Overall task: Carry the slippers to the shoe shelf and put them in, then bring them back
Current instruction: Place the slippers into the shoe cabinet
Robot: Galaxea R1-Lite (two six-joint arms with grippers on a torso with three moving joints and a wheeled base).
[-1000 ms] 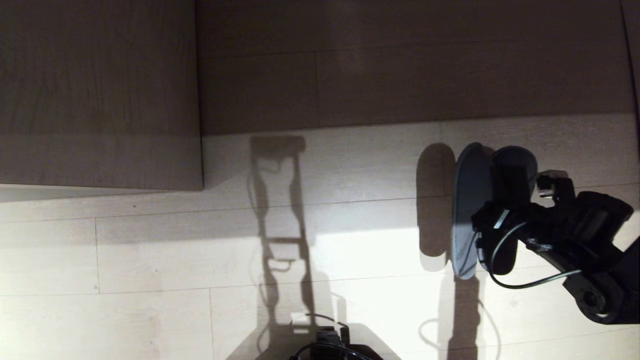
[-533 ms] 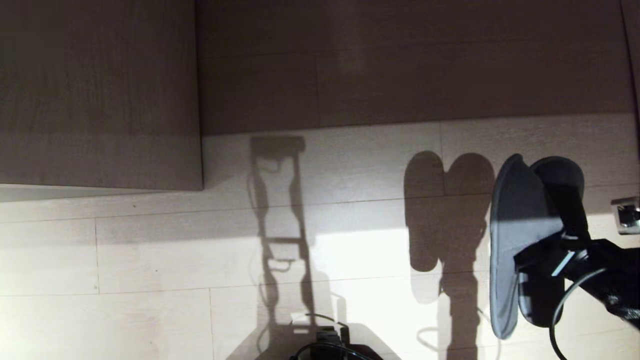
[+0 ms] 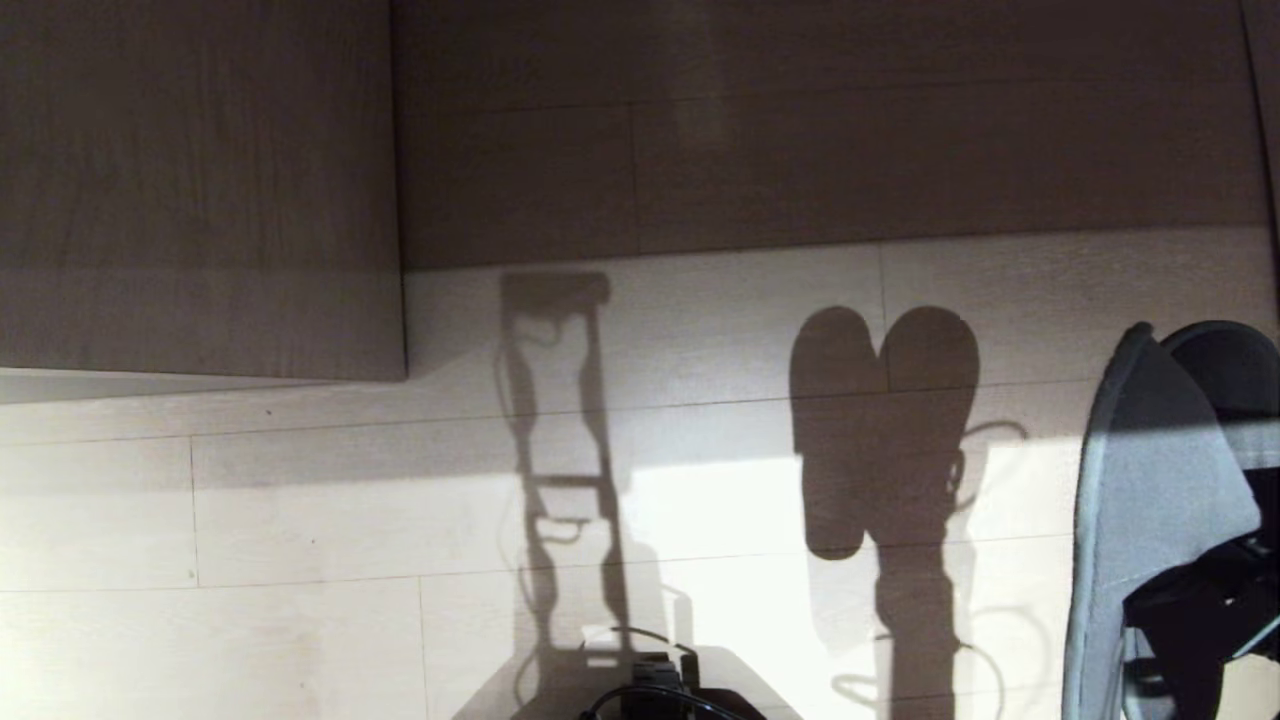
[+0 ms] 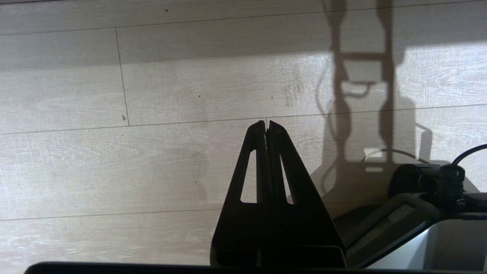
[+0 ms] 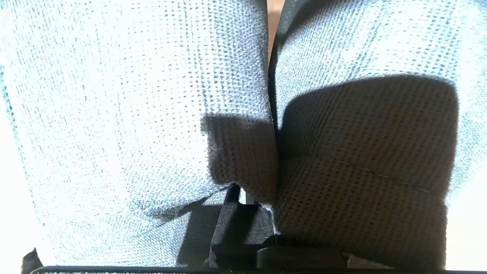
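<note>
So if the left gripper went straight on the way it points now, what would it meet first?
The left gripper, shut and empty, points down at the bare wooden floor. Nothing shows between its tips and the boards, so it would likely meet the floor first; the gap is hard to judge.

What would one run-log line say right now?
right gripper: shut on slippers, lifted over floor | left gripper: shut, empty
</note>
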